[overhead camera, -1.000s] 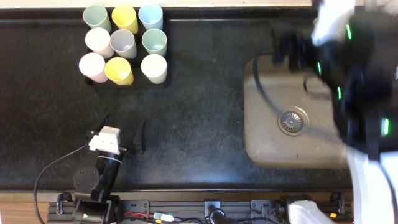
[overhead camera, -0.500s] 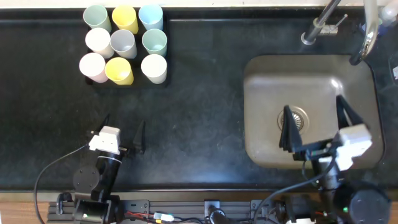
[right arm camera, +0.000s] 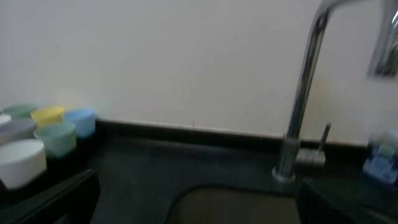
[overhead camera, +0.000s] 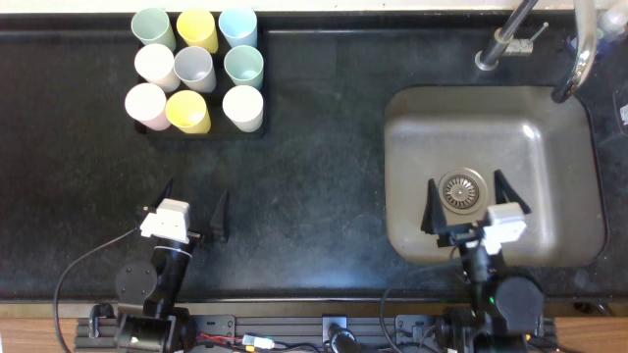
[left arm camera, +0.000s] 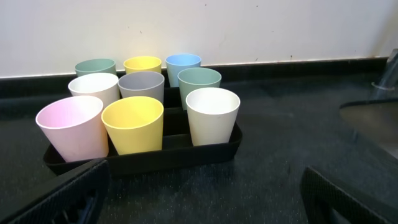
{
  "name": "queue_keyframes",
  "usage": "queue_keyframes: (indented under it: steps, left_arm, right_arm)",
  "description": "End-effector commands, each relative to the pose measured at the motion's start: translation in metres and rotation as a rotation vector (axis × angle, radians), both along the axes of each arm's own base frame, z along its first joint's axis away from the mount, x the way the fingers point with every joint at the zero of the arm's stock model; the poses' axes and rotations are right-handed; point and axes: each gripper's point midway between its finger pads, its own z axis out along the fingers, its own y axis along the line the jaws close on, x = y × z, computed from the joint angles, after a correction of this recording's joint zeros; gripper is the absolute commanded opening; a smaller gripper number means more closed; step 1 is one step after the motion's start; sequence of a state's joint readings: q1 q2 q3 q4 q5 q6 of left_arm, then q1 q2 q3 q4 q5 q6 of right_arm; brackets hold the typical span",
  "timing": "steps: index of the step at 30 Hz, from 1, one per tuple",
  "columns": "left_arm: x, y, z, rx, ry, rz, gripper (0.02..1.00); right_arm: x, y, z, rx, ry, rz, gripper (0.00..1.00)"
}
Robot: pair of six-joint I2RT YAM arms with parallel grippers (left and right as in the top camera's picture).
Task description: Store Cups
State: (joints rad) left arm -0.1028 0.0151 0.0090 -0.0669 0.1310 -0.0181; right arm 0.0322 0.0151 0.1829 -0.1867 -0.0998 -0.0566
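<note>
- Nine smooth, tapered cups in pastel pink, yellow, white, grey, green and blue stand upright, three by three, in a shallow black tray at the far left of the counter.
- The counter is dark and finely speckled.
- The left pincer hangs near the front edge, well apart from the tray, fingers spread and empty.
- The right pincer is over the dull metal sink, fingers apart, holding nothing.
- A slim shiny tap rises behind the basin.
</note>
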Motion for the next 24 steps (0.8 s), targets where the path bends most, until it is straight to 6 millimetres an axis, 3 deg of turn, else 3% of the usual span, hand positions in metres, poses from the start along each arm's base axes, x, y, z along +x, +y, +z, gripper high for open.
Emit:
queue_keyframes:
  steps: [1,4,24]
  left_arm:
    - [0.000,0.001,0.000,0.021,-0.008,0.003,1.000]
    - [0.000,0.001,0.000,0.021,-0.008,0.003,1.000]
    - [0.000,0.001,0.000,0.021,-0.008,0.003,1.000]
  right_arm:
    - [0.008,-0.002,-0.035,-0.005,0.046,-0.008,0.998]
    - [0.012,-0.002,-0.057,-0.005,0.086,-0.009,0.996]
    - [0.014,-0.001,-0.055,-0.004,0.049,-0.006,0.996]
